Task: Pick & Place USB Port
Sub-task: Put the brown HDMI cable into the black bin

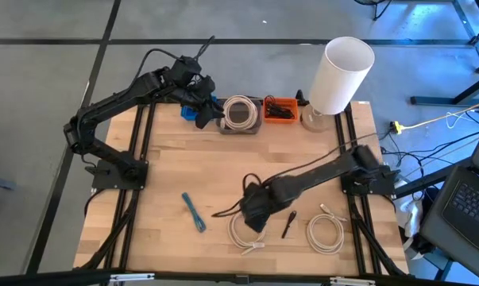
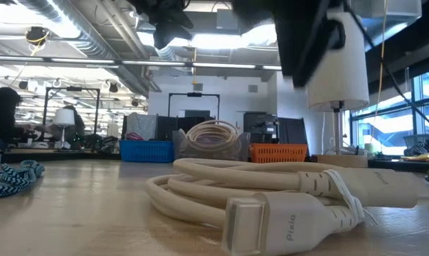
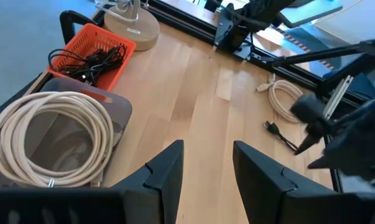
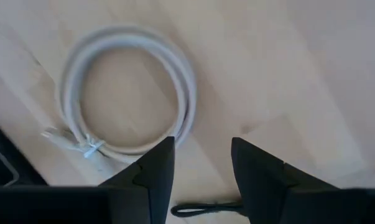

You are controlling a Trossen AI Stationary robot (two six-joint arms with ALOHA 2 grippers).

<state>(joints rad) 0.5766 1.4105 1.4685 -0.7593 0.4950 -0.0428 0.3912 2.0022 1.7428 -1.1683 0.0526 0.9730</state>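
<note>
Partly done, judging by layout: one white cable coil already sits in the grey bin (image 1: 241, 115) at the table's far edge, beside the orange basket (image 1: 280, 110). Left tool (image 3: 206, 168) hovers there, open and empty. Right tool (image 4: 203, 165), open and empty, hangs near the front edge over a white USB cable coil (image 1: 245, 232). Second coil (image 1: 326, 232), black cable (image 1: 287, 223) and blue cable (image 1: 194, 212) remain.

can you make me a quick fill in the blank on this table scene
1. The coiled white cable at the table's far edge lies in a ____ bin.
2. The basket holding black cables is ____.
3. The right gripper hangs over the table with fingers ____.
4. The left gripper holds ____.

Missing words: grey; orange; open; nothing
</note>
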